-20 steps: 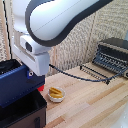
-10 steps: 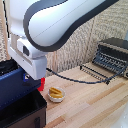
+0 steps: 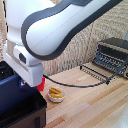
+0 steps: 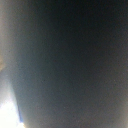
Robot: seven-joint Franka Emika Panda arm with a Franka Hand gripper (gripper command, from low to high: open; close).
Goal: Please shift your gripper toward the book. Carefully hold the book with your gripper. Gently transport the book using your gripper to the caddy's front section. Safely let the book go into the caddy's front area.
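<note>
I saw the gripper (image 3: 21,82) low over the caddy (image 3: 25,112), its fingers hidden. The book (image 3: 9,87), probably that blue slab, hung from the gripper, being lowered into the caddy.

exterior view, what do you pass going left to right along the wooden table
Large black fabric-sided caddy → small white bowl with yellow contents → thin black wire rack → black-and-silver toaster oven. The white arm's boxy end piece hangs over the caddy, so it is left out of the order.
</note>
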